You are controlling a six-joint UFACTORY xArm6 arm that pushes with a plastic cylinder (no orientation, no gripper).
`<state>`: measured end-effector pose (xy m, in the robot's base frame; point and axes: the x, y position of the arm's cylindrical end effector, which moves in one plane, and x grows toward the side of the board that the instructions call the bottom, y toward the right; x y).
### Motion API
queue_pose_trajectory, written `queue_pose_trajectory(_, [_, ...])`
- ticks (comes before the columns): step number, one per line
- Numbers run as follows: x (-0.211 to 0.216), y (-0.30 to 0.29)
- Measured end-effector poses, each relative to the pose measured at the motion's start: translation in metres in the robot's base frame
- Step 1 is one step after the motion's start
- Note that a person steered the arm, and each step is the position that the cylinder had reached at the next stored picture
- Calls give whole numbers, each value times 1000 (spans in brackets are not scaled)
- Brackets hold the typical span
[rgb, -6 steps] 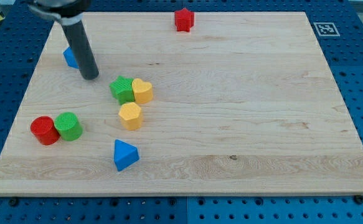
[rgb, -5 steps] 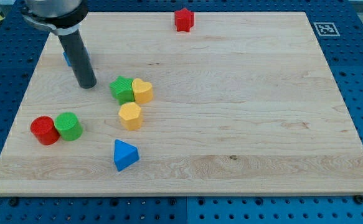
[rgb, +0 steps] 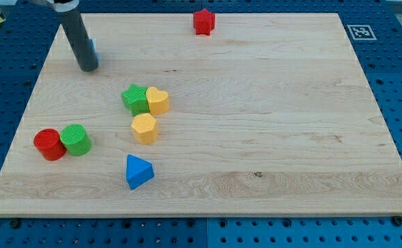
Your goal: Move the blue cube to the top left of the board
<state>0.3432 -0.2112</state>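
Note:
The blue cube (rgb: 91,50) sits near the board's top left and is almost wholly hidden behind my dark rod; only a thin blue sliver shows at the rod's right side. My tip (rgb: 87,68) rests on the board just below the cube, touching or nearly touching it. The wooden board (rgb: 256,124) fills most of the view.
A red star (rgb: 203,21) sits at the top edge. A green star (rgb: 135,99), a yellow heart (rgb: 158,100) and a yellow hexagon (rgb: 144,128) cluster left of centre. A red cylinder (rgb: 49,144) and a green cylinder (rgb: 76,140) sit at the left. A blue triangle (rgb: 138,171) lies near the bottom.
My tip has moved up and slightly left, and the blue cube has slid up with it towards the top left corner. The other blocks have not moved.

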Motion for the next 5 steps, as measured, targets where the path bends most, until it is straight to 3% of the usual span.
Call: queue_pose_trajectory(5, [-5,-5])
